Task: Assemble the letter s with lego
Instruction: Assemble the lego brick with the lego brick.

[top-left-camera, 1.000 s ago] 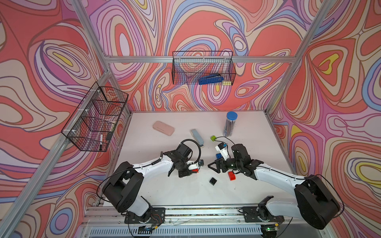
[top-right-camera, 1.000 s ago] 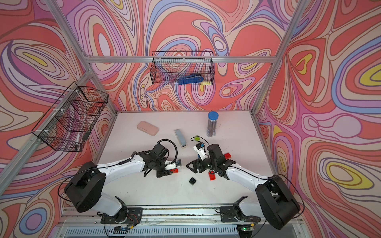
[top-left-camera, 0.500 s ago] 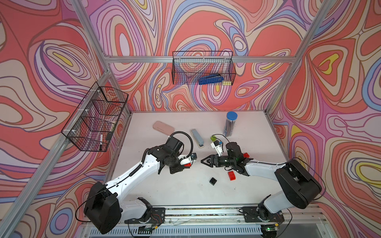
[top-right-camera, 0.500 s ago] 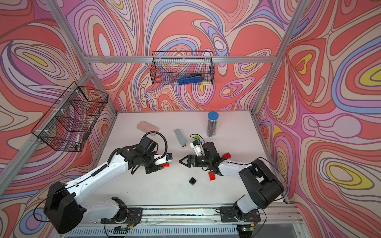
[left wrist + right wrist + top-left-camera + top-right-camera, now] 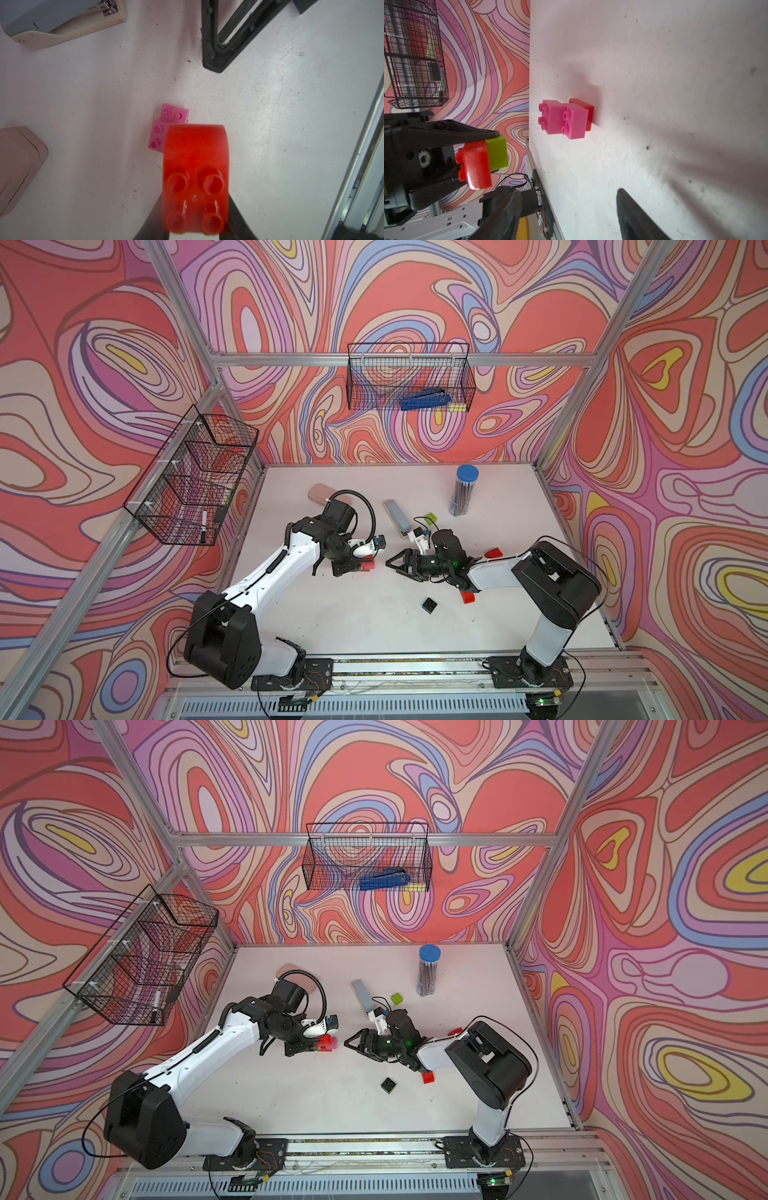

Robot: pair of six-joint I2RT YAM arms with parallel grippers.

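My left gripper [image 5: 365, 565] [image 5: 195, 218] is shut on a red lego brick [image 5: 195, 166]. The right wrist view shows a lime green brick [image 5: 497, 153] joined to that red one [image 5: 475, 164]. Just below and beyond it, two joined pink bricks [image 5: 164, 128] [image 5: 562, 118] lie on the table with a red brick [image 5: 584, 109] stuck behind them. My right gripper [image 5: 392, 562] [image 5: 566, 195] lies low over the table, open and empty, pointing at the pink bricks from the right. Loose lego lie around it: a black brick [image 5: 429, 605], two red ones [image 5: 468, 597] [image 5: 493, 552] and a lime green one [image 5: 431, 517].
A grey-blue stapler [image 5: 397, 516] lies behind the grippers. A pink case [image 5: 320, 491] is half hidden by the left arm. A clear tube with a blue lid [image 5: 463, 491] stands at the back right. Wire baskets [image 5: 409, 381] [image 5: 195, 477] hang on the walls.
My left gripper has moved left and slightly back, carrying its bricks. The right gripper has swung round to point left at the pink bricks, and its jaws have narrowed somewhat.
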